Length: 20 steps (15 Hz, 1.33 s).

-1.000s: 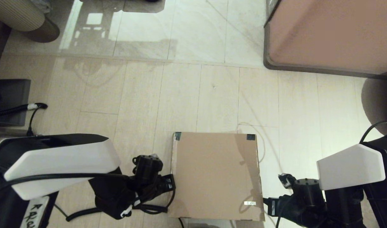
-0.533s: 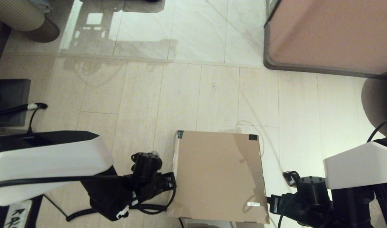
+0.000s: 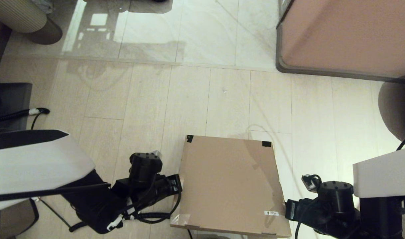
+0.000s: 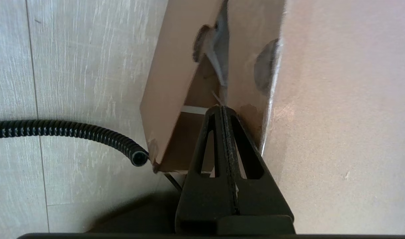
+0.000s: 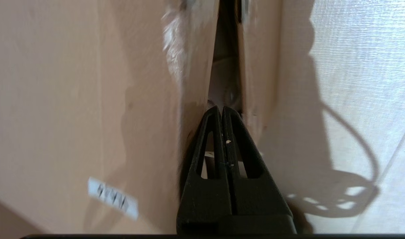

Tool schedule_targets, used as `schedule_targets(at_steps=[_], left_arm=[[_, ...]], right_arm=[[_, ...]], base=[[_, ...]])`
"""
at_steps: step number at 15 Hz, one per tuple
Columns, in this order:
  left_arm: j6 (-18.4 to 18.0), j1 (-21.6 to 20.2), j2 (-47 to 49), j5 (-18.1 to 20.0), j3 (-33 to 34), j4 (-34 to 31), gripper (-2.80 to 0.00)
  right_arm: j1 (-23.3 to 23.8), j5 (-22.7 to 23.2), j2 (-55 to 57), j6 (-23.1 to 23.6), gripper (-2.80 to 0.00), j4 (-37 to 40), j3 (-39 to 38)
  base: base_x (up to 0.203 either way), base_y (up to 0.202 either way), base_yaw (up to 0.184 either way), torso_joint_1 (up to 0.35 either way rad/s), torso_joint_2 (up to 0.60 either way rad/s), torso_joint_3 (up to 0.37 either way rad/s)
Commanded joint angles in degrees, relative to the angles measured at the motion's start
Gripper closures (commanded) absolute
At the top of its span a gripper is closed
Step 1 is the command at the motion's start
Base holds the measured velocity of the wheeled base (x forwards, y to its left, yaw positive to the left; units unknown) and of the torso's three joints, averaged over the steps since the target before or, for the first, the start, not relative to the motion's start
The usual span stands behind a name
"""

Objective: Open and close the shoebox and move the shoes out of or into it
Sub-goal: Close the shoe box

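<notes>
Both claws are pressed together, wedged under the lid's side flaps: left claw [image 4: 222, 108], right claw [image 5: 221, 108], the shoebox [image 3: 229, 186] between them. I'd lift evenly so the lid doesn't twist.

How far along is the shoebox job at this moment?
Early. The shoebox lid is part-raised: both wrist views show a gap under its side flaps. In hand: the left hand and right hand, fingers shut, are wedged into that gap on either side. Left: swinging the lid fully open and handling the shoes, which are not visible.
</notes>
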<state>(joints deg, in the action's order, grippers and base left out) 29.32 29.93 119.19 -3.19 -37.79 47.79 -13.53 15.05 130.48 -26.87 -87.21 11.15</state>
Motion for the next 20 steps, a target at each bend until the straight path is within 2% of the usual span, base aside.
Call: schedule_targets(at_steps=[1, 3, 9, 17, 20], left_arm=[[0.21, -0.05, -2.62, -0.15, 0.26, -0.15, 0.00], [0.21, -0.05, -3.06, -0.15, 0.04, -0.20, 0.00], [0.21, -0.77, -4.88, -0.37, -0.18, -0.15, 0.00], [0.04, -7.01, -9.29, -1.03, 0.10, -0.05, 0.00], [0.04, -9.10, -11.16, -1.02, 0.70, -0.24, 0.00]], right_arm=[[0.04, 2.56, -2.43, -4.15, 0.00, -0.45, -0.17], [0.08, 4.53, -3.13, -7.67, 0.00, -0.45, 0.01], [0.08, 5.60, -4.16, -15.54, 0.00, -0.45, -0.60], [0.08, 5.60, -4.27, -16.54, 0.00, -0.45, -0.87], [0.20, 7.47, -4.85, -19.73, 0.00, -0.45, 0.13]], base=[[0.000, 0.000, 0.000, 0.000, 0.00, 0.000], [0.000, 0.000, 0.000, 0.000, 0.00, 0.000], [0.000, 0.000, 0.000, 0.000, 0.00, 0.000], [0.000, 0.000, 0.000, 0.000, 0.00, 0.000], [0.000, 0.000, 0.000, 0.000, 0.00, 0.000]])
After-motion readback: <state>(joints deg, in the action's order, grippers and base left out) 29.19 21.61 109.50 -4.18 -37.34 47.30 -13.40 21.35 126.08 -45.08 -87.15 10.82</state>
